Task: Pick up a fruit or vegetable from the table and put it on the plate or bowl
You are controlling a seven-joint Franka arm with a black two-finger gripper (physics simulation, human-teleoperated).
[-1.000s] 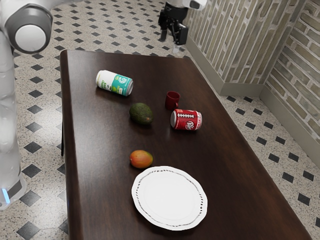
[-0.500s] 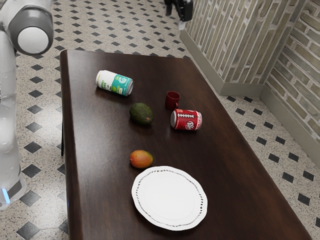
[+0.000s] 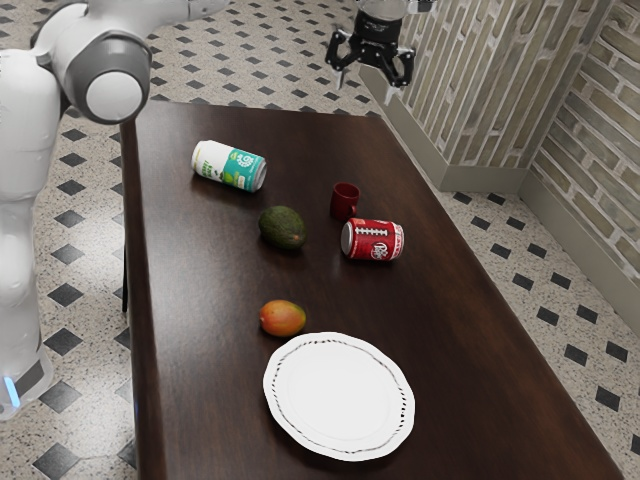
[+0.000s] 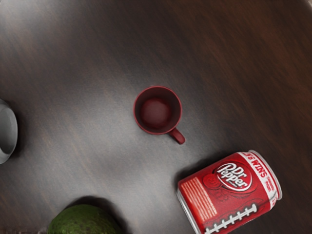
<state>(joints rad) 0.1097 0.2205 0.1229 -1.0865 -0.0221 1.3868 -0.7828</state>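
The tool point(image 3: 368, 78) hangs high over the far end of the worktop point(image 3: 200, 330), its two black fingers spread wide with nothing between them. Read as a clock face on the exterior view, the avocado point(image 3: 282, 226) lies at about 7 o'clock from the tool, well below it, and the mango point(image 3: 282, 317) sits further along almost the same line, nearer 6:30. The plate point(image 3: 338, 395) is at 5 o'clock from the mango, just beside it but not touching.

The wrist view looks straight down on the small red cup point(image 4: 157, 109), so the hand seems centred over it rather than over either fruit. The avocado point(image 4: 85, 219) shows on the far side of the cup from the tool's centre line, with the soda can point(image 4: 229, 190) beside it.

The avocado is a dull, dark green, pebbled ovoid, its long axis running roughly 10 to 4 o'clock. The mango is smoother, orange blushing red, lying nearly 9 to 3. The plate is white, shallow and scallop-edged; the worktop is dark polished wood. A white container point(image 3: 229, 164) lies on its side at 10 o'clock from the avocado
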